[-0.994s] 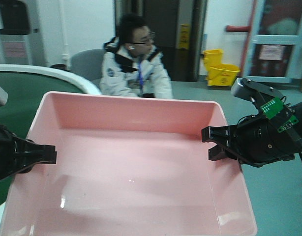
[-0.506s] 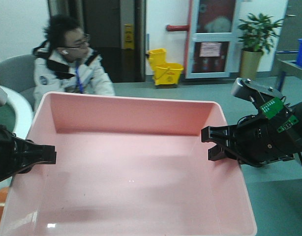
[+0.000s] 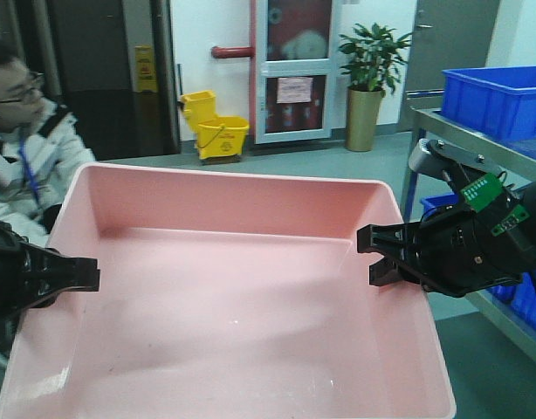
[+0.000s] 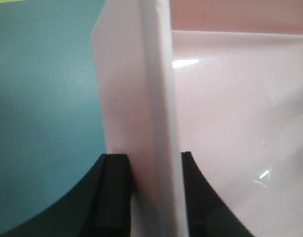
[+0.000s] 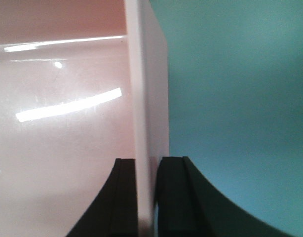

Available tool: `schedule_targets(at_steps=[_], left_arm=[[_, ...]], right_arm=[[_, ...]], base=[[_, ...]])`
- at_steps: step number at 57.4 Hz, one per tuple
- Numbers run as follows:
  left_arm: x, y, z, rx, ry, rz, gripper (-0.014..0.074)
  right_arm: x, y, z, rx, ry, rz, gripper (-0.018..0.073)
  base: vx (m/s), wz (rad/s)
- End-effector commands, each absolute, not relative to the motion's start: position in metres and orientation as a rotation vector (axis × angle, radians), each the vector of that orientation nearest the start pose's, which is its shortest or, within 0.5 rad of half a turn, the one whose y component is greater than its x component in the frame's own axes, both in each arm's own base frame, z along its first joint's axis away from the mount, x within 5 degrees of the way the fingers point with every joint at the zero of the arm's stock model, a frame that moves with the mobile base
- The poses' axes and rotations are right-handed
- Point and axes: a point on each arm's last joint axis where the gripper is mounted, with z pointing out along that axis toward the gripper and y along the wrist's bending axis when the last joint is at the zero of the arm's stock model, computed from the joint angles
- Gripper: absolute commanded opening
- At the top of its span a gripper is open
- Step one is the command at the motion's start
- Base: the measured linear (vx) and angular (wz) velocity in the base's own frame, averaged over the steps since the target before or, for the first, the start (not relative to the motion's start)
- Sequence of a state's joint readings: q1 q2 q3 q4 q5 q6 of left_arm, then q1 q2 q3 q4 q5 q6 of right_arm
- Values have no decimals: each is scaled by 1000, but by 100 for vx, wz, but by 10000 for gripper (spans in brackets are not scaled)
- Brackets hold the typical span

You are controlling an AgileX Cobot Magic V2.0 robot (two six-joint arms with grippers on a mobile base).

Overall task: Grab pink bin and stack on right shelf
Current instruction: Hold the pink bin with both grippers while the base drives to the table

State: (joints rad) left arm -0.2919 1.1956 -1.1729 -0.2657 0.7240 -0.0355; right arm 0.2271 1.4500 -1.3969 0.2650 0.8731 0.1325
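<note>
Pink bin (image 3: pixel 233 297): wide, shallow, pale, glossy and empty, rim level, carried clear of any worktop and filling the front view from 8 to 4 o'clock. Clamped at 9 o'clock by the left end effector (image 3: pixel 83 273), narrow across the rolled rim, and at 3 o'clock by the right end effector (image 3: pixel 379 255), pinched onto the wall. Same grip as a second ago, against a background swung leftward: seated person (image 3: pixel 24 140) now at 10 o'clock, yellow mop bucket (image 3: pixel 214 129) near 12, blue crate (image 3: pixel 495 100) on the right shelf (image 3: pixel 477 135) newly visible at 2. Probably mid-turn toward the shelf; placing not yet done.
</note>
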Motion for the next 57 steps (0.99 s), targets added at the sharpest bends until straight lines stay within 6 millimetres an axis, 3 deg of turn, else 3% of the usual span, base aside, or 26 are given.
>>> schedule_targets(at_steps=[1,57], left_arm=[[231,-86,412,131,2090,-527,-1],[231,-86,412,131,2089,-527,-1]], right_arm=[[303,80,400,17,2265,464,-8],[303,80,400,18,2264,464,-8]], base=[[40,-32],[47,-33]])
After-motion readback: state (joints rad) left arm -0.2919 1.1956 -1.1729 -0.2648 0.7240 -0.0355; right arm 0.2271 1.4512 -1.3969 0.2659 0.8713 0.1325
